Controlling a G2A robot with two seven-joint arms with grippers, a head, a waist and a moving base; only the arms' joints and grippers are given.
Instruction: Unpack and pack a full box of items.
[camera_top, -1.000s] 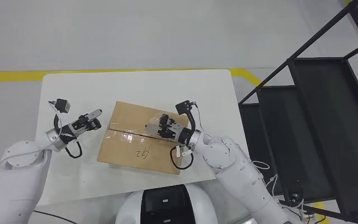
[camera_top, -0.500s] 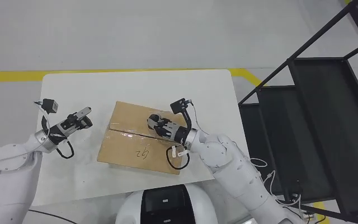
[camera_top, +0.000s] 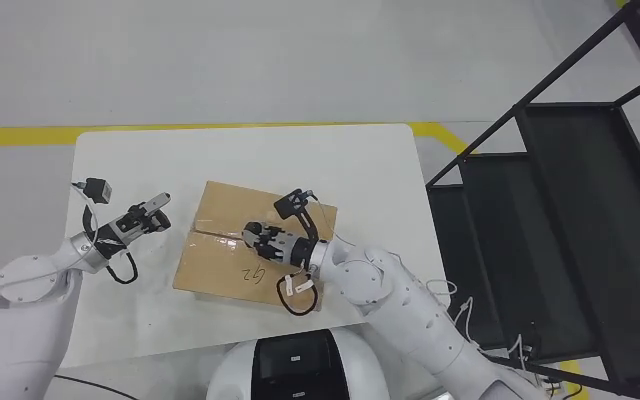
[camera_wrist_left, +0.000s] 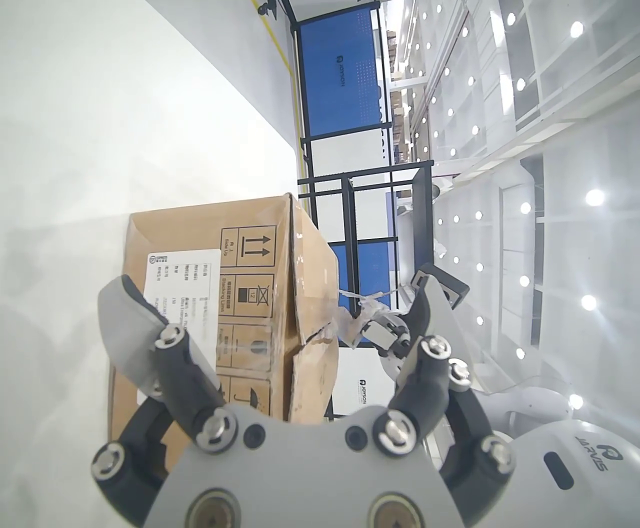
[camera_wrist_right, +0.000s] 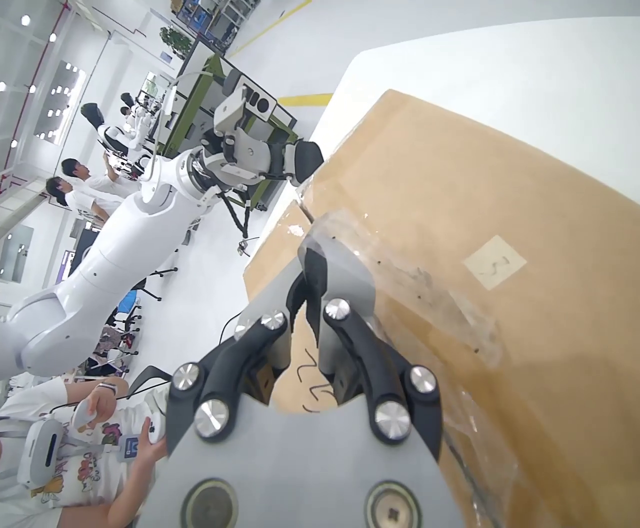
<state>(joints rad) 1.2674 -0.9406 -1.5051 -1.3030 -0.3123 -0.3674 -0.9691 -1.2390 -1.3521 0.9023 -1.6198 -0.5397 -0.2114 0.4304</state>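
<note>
A closed cardboard box (camera_top: 225, 205) lies in the middle of the white table (camera_top: 370, 170). My right gripper (camera_top: 250, 236) sits on top of it over the centre seam, shut on a strip of clear tape (camera_wrist_right: 400, 280) that is peeled up from the seam. In the right wrist view the tape wraps around my right gripper (camera_wrist_right: 320, 265), and the box top (camera_wrist_right: 475, 190) runs beside it. My left gripper (camera_top: 160, 208) hovers just off the box's left end, open and holding nothing. The left wrist view has that gripper (camera_wrist_left: 275, 295) facing the labelled box side (camera_wrist_left: 250, 240).
Black metal steps (camera_top: 540, 200) stand close to the table's right side. A yellow floor line (camera_top: 200, 128) runs behind the table. Bare table surface lies in front of and behind the box.
My right gripper has slid left along the box's seam, pulling the tape with it. The left gripper backed away from the box's left end and then held near there.
</note>
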